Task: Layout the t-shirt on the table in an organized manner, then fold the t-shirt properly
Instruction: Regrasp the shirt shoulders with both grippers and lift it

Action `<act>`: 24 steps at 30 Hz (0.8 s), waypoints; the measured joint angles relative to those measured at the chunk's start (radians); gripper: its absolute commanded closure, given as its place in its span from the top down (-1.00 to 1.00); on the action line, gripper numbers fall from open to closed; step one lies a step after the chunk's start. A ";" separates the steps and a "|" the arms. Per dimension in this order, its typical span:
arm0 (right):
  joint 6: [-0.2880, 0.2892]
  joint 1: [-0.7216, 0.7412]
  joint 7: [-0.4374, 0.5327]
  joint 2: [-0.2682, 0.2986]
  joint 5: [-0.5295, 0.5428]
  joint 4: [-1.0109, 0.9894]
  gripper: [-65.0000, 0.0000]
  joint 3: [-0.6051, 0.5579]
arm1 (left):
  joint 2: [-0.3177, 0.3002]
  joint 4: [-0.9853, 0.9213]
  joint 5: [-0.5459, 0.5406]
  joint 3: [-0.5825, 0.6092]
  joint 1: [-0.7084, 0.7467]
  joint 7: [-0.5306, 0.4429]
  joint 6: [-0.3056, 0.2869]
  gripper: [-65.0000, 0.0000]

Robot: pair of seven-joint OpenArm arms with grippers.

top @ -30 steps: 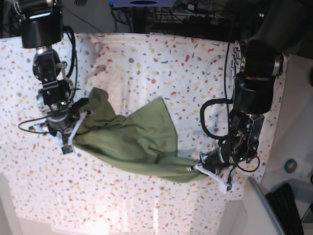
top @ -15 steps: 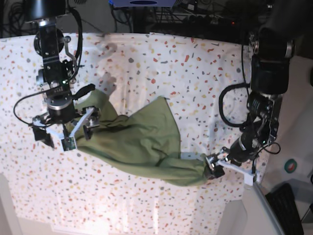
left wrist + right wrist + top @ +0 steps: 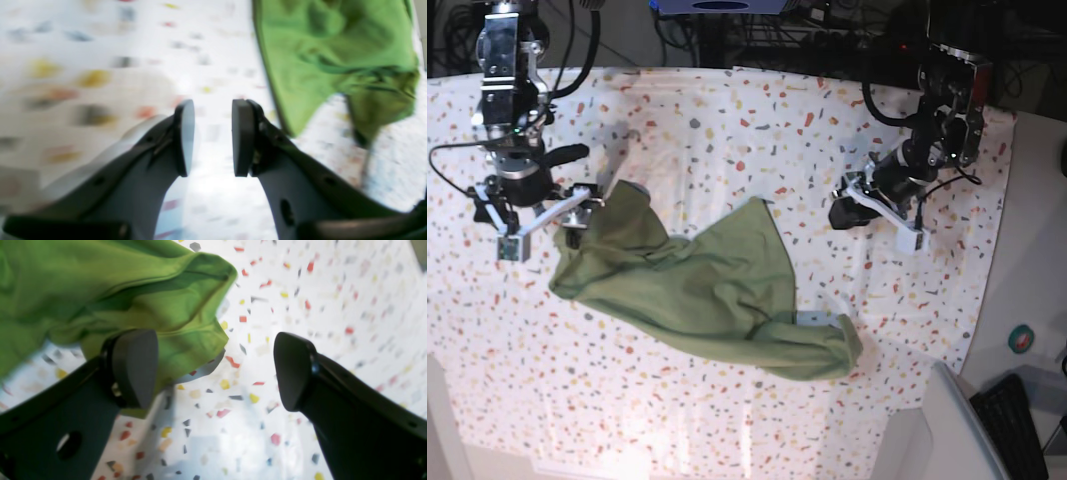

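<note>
An olive-green t-shirt [image 3: 707, 290] lies crumpled in a loose diagonal heap on the table [image 3: 757, 120], whose white cloth is speckled with red, orange, yellow and grey flecks. The heap runs from near the middle of the table's left side down toward the lower right, with wrinkles and folded-over edges throughout.

The right gripper [image 3: 539, 222] hovers at the shirt's upper left end — its wrist view shows the two dark pads [image 3: 133, 366] spread wide, with green cloth lying behind one pad and nothing between them. The left gripper [image 3: 875, 218] hangs over bare speckled cloth toward the table's upper right, well apart from the shirt. In its wrist view, which is blurred, the pads [image 3: 241, 136] stand a small way apart and hold nothing — the shirt's edge [image 3: 320, 50] lies beyond them.
</note>
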 measured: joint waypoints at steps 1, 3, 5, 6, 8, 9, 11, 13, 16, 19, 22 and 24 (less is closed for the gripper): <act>-0.002 -0.006 0.001 0.000 0.040 -0.005 0.51 0.023 | 0.010 0.000 0.000 0.021 -0.002 0.000 -0.001 -0.48; 0.046 -0.020 -0.001 0.006 0.077 -0.013 0.50 0.064 | 0.023 0.006 -0.004 0.048 0.000 0.005 -0.013 -0.48; 0.115 -0.025 -0.004 0.008 0.080 -0.023 0.49 0.092 | 0.022 0.007 -0.004 0.058 -0.004 0.005 -0.015 -0.45; 0.142 -0.027 -0.006 0.007 0.081 -0.027 0.49 0.101 | 0.019 0.004 -0.004 0.060 -0.012 0.006 -0.007 -0.44; 0.184 -0.027 -0.003 0.002 0.084 -0.035 0.49 0.113 | 0.023 0.002 0.001 0.070 -0.030 0.003 0.002 -0.41; 0.192 -0.027 -0.004 -0.004 0.084 -0.037 0.49 0.118 | 0.024 0.002 0.000 0.081 -0.037 0.002 0.001 -0.33; 0.202 -0.036 -0.003 -0.005 0.084 -0.037 0.49 0.133 | 0.040 -0.012 -0.011 0.102 -0.050 -0.003 -0.004 -0.02; 0.201 -0.046 -0.005 0.000 0.083 -0.039 0.49 0.146 | 0.068 -0.047 -0.012 0.117 -0.059 0.003 -0.003 0.26; 0.201 -0.053 -0.004 0.004 0.083 -0.039 0.49 0.146 | 0.106 -0.108 -0.010 0.116 -0.079 0.003 -0.004 0.44; 0.202 -0.052 -0.003 -0.001 0.084 -0.039 0.49 0.146 | 0.134 -0.150 -0.006 0.114 -0.117 -0.002 -0.005 0.45; 0.202 -0.052 -0.003 0.000 0.084 -0.040 0.49 0.146 | 0.151 -0.183 -0.008 0.137 -0.140 -0.007 -0.006 0.45; 0.202 -0.050 0.001 0.000 0.084 -0.057 0.49 0.146 | 0.165 -0.216 -0.011 0.160 -0.161 -0.021 -0.019 0.45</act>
